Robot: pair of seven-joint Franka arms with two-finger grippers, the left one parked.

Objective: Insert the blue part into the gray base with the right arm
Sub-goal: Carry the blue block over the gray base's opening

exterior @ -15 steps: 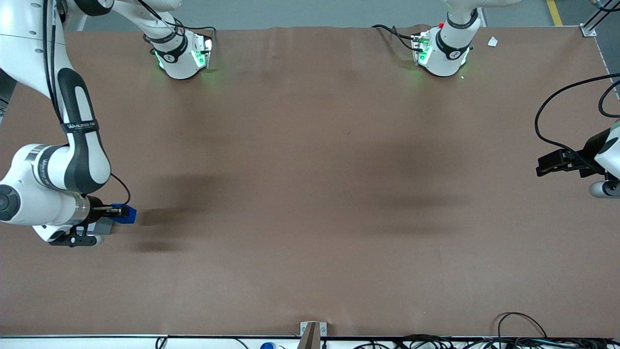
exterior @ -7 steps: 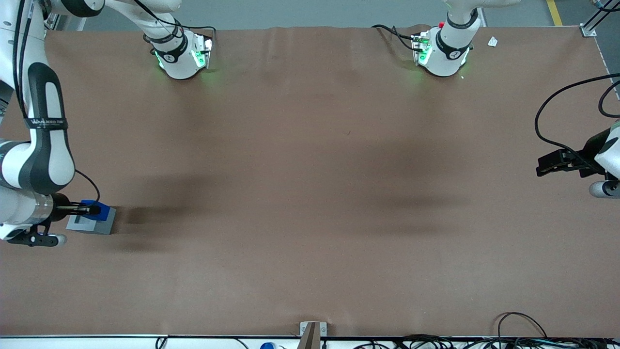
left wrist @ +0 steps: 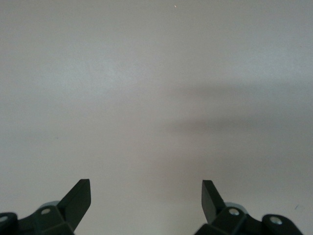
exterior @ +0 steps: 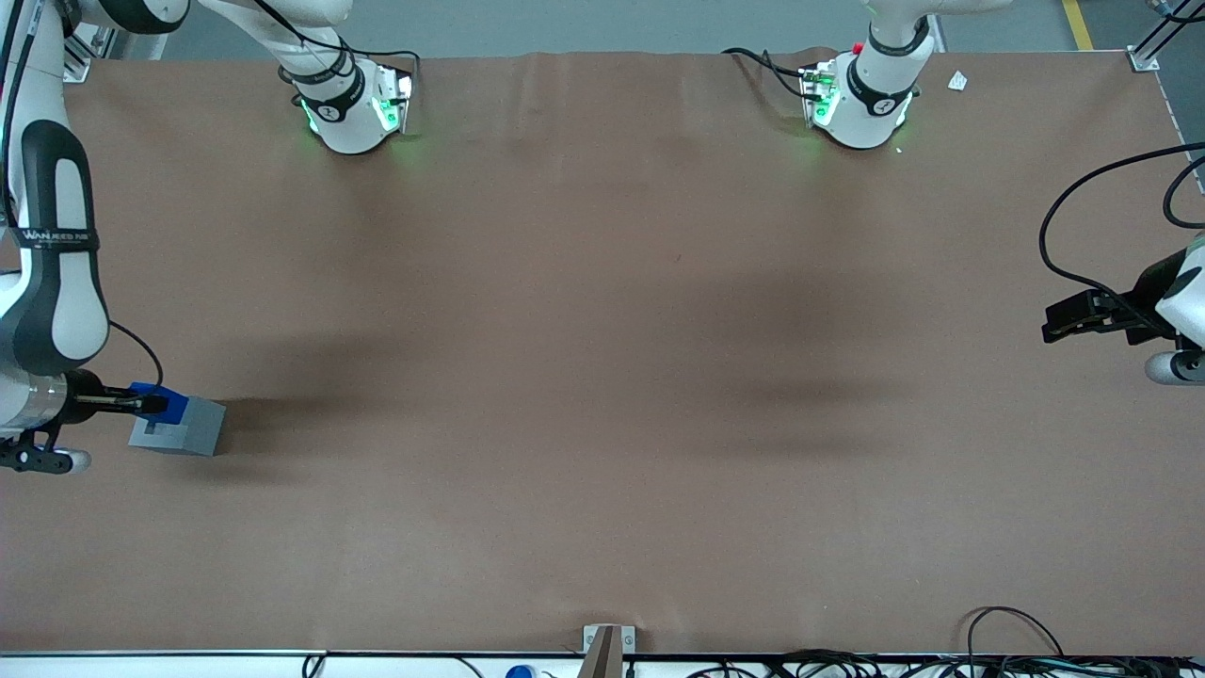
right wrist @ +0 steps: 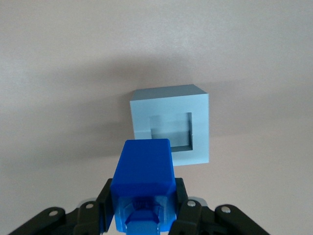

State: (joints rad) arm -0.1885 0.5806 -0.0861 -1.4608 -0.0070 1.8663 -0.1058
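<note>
One step short of the finish: the right arm (exterior: 52, 282) reaches down at the working arm's end of the table, and its gripper (exterior: 151, 405) is clamped on the blue part (exterior: 155, 390), one finger pressed against each side of the block. In the front view the part hangs at roughly ten o'clock of the gray base (exterior: 193, 428), overlapping that corner of the block and not centred on it. The base itself stands at about eight o'clock on the brown table (exterior: 602, 330), alone, with only its own shadow trailing off toward three o'clock.

The wrist camera confirms that the job is unfinished. The base's square recess (right wrist: 171, 131) is open and empty, and the blue part is held clear of it, just to one side of the opening, seemingly above the base and not touching it. Which way the part's stub faces cannot be made out.

Judged from this, the pick-up and the carry are done. What remains is a short sideways correction to bring the part squarely over the recess, a straight descent until it seats, and then the release. With the base free-standing, an off-centre descent could catch its rim and shove it.
</note>
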